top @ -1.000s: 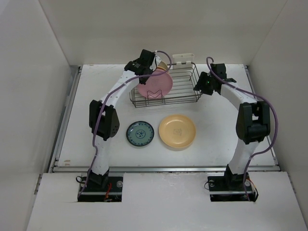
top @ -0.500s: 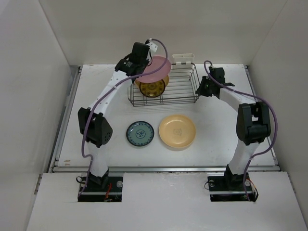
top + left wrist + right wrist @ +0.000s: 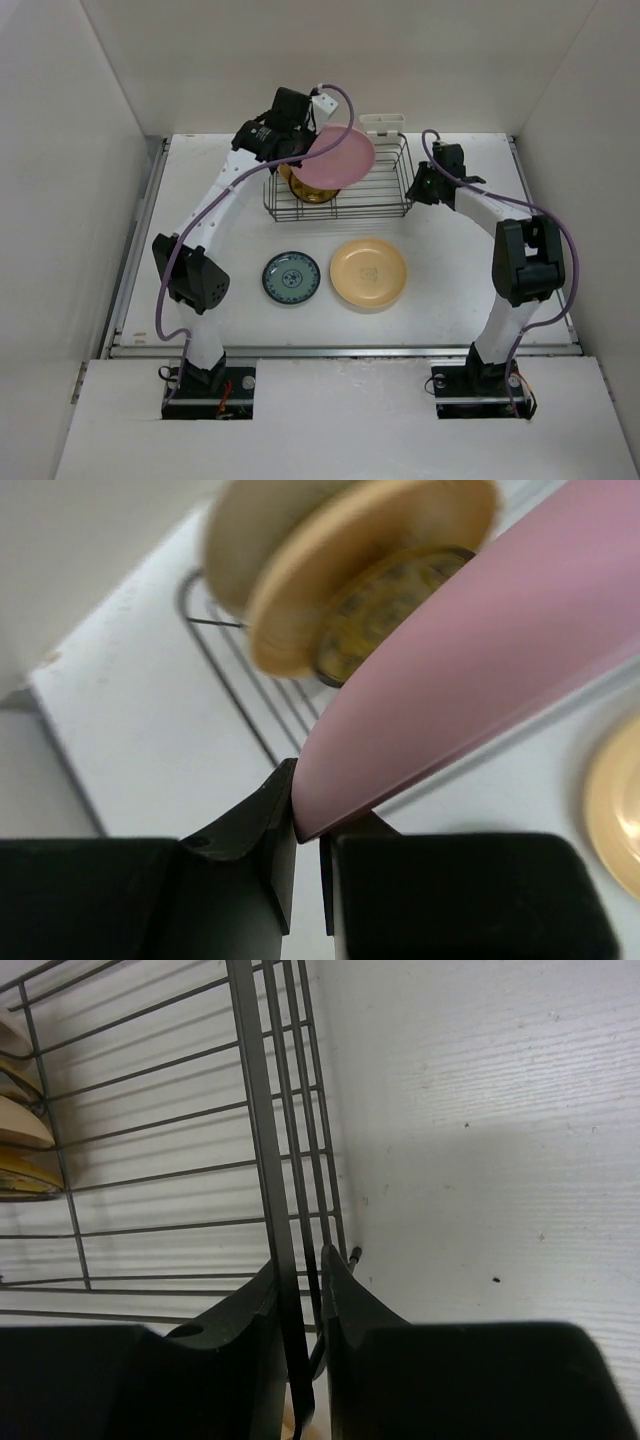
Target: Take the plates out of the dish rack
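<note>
my left gripper (image 3: pixel 305 825) was clenched on the rim of the pink plate (image 3: pixel 340 155), holding it tilted above the dish rack (image 3: pixel 390 205), while my right gripper (image 3: pixel 300 1280) was clamped on the rack's edge wire, apparently to steady it.

left gripper (image 3: pixel 307 830) | lifted pink plate (image 3: pixel 340 157) out of dish rack (image 3: pixel 385 195), from upright to tilted above its left end | amber plate (image 3: pixel 303 190) uncovered beneath | left elbow swung outward
</note>
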`<control>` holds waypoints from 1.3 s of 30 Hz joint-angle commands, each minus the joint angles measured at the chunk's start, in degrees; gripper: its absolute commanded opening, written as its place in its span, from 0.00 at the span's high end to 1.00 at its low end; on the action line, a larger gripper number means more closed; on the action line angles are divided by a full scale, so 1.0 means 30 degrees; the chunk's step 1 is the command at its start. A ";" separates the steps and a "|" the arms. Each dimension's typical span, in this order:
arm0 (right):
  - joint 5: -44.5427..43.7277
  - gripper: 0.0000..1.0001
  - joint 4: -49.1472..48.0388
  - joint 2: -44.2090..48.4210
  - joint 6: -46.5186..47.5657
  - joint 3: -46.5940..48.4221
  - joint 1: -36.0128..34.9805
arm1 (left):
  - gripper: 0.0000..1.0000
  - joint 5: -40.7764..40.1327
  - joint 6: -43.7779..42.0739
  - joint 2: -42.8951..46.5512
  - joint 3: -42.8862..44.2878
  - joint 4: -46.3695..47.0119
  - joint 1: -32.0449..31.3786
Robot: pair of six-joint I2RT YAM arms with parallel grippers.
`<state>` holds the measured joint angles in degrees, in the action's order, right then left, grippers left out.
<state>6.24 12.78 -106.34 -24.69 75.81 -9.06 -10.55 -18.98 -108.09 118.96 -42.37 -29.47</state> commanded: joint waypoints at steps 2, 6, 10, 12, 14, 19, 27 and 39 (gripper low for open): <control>0.1027 0.53 -0.0393 0.1404 -0.1468 -0.0456 -0.0437 | 1.00 0.6702 0.0031 0.0321 0.0839 -0.5499 -0.0895; 0.0439 0.27 0.0193 0.2048 -0.1001 -0.0456 -0.0437 | 1.00 0.7793 -0.1143 -0.0297 -0.1297 -0.7115 -0.2740; 0.0000 0.20 0.0546 0.2724 -0.0999 -0.0632 -0.0437 | 1.00 0.8261 -0.1058 -0.1317 -0.3058 -0.6651 -0.3623; -0.0264 0.20 0.0720 0.3278 -0.0825 -0.0807 -0.0437 | 1.00 0.8261 -0.0618 -0.1788 -0.3236 -0.6298 -0.4031; -0.0467 0.19 0.0925 0.3483 -0.0824 -0.0807 -0.0437 | 1.00 0.8261 -0.0208 -0.2838 -0.2770 -0.6471 -0.4033; -0.1143 0.19 0.1364 0.4040 -0.0824 -0.0807 -0.0437 | 0.99 0.8496 0.0527 -0.4952 -0.0719 -0.7466 -0.4384; -0.1873 0.19 0.1542 0.5123 -0.0619 -0.0807 -0.0437 | 0.40 0.8496 0.0703 -0.4633 -0.0717 -0.7263 -0.4736; -0.0708 0.19 0.2128 0.6185 0.2161 0.1412 -0.0613 | 0.20 0.6479 0.3189 0.0899 -0.1936 -0.5131 -0.1083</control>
<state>0.91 19.46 -88.20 -22.94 75.05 -10.04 12.86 -13.56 -115.00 116.07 -61.23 -37.52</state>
